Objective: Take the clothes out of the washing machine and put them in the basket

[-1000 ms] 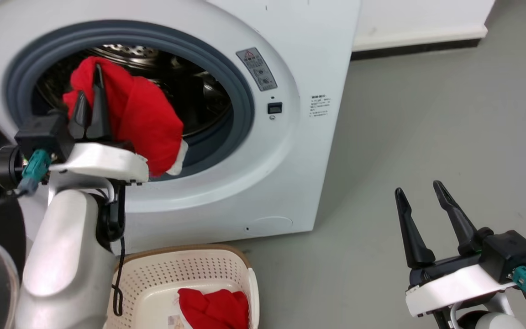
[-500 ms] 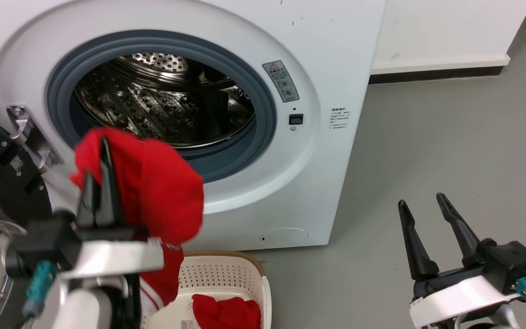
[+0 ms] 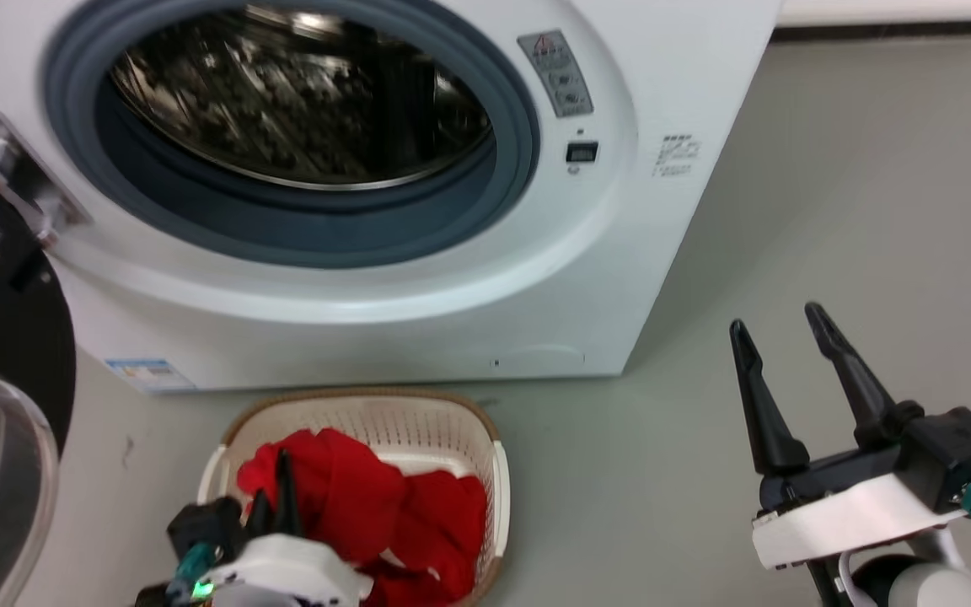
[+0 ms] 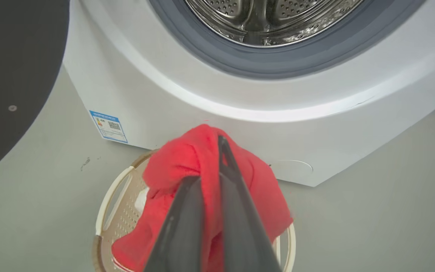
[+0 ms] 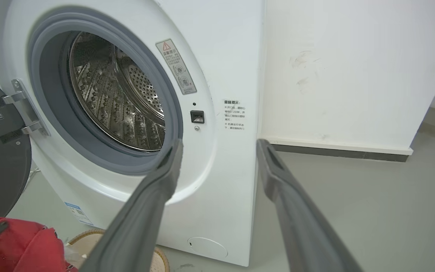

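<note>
Here, left to right: the open door [image 3: 5, 354] stands at the far left. Beside it the left gripper [image 3: 273, 480] hangs over the basket [image 3: 418, 426], its two fingers pressed together on a red garment [image 4: 179, 166] that drapes down onto the red clothes [image 3: 443, 523] lying inside. The step in hand is judged to be the release. To do it well, the gripper should sink until the bulk of the cloth sits below the brown rim, part its fingers fully, then rise straight up so that no fold catches and trails out. In the left wrist view one side of the garment reaches toward the rim, so a hem may spill over. Behind the basket the washing machine [image 3: 662, 84] stands open, its drum [image 5: 127, 105] bare steel where it can be seen. At the far right the right gripper [image 3: 774, 319] idles over the floor [image 3: 873, 211], fingers apart, holding nothing.
</note>
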